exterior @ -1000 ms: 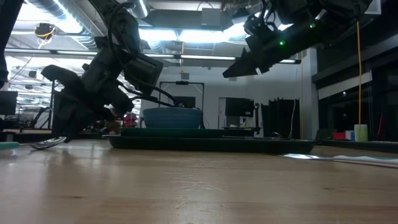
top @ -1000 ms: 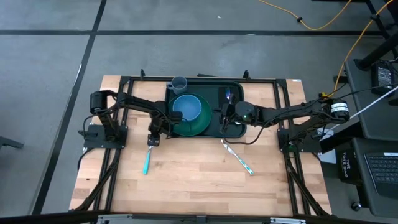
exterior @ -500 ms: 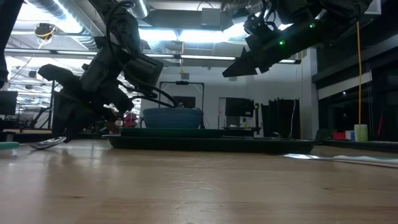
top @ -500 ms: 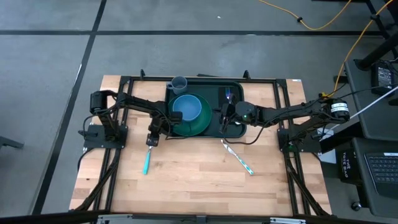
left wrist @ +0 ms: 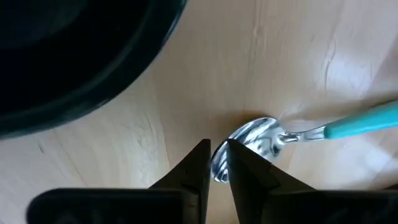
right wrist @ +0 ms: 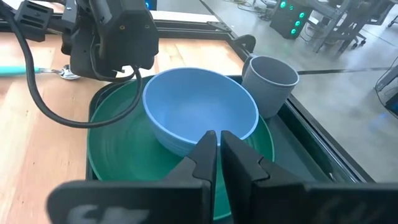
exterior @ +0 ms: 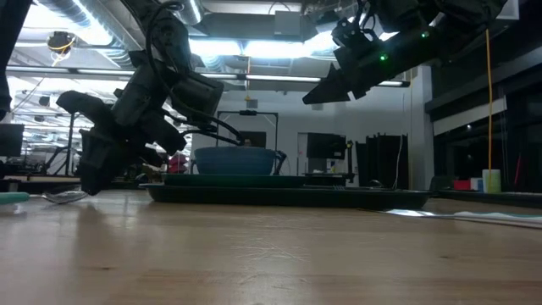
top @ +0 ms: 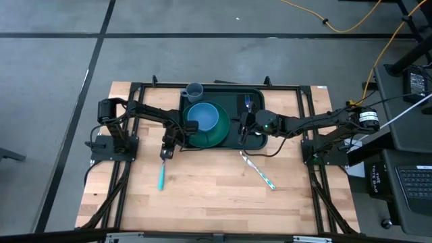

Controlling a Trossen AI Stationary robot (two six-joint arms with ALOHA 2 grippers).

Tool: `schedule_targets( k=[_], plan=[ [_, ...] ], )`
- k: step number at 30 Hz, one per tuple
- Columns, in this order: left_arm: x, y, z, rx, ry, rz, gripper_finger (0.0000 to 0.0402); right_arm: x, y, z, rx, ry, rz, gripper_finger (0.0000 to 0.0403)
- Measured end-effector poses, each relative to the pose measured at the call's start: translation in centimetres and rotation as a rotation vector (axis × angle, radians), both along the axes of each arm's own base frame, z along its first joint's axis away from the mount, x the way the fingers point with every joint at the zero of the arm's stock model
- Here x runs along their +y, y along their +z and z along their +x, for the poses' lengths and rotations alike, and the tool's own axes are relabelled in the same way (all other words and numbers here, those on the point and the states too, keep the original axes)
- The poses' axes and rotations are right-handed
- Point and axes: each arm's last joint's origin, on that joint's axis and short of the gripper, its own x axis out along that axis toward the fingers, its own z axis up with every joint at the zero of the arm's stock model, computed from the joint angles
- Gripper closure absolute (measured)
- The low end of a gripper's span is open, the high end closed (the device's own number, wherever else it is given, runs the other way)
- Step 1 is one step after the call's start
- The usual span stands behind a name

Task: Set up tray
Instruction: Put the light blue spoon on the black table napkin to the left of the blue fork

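A spoon point(top: 160, 177) with a teal handle lies on the wooden table, left of the tray. Its silver bowl point(left wrist: 258, 140) points toward the far edge. My left gripper point(top: 165, 154) stands over that bowl, shut on it. The dark green tray point(top: 233, 98) sits at the far middle and carries a green plate point(top: 217, 137), a blue bowl point(top: 202, 116) on the plate, and a grey cup point(top: 194, 90) at its far left corner. My right gripper point(top: 244, 133) hangs shut above the tray's right part and holds nothing. My left gripper pinches the side rim of the spoon's bowl point(left wrist: 219, 169) between its two fingertips point(left wrist: 199, 163). The fingers come from above, pointing down. The spoon lies flat on the table, its teal handle point(left wrist: 364, 121) stretched out away from the fingers.
A second piece of cutlery point(top: 258, 170), silver with a teal handle, lies on the wood near the tray's right front corner. A blue-handled piece point(top: 248, 102) rests inside the tray's right part. The table's near half is bare wood point(top: 216, 202).
My left gripper's fingers have drawn together on the spoon's bowl. The spoon's bowl end, tipped up before, lies flatter now, and its handle has swung slightly toward the table's right.
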Motion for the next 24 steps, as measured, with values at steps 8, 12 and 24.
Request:
schedule_targets(
  k=[8,12,24],
  plan=[
    [0.0,0.01,0.0,0.01,0.038,0.009,0.0367,0.0,0.0,0.0,-0.001,-0.001,0.002,0.0375],
    [0.0,0.01,0.0,0.013,0.047,0.011,0.0361,0.0,0.0,0.0,-0.001,-0.001,0.002,0.0375],
    [-0.1,0.16,-0.46,0.063,0.049,0.002,0.0357,0.0,0.0,0.0,-0.001,-0.001,0.003,0.0375]
  ],
)
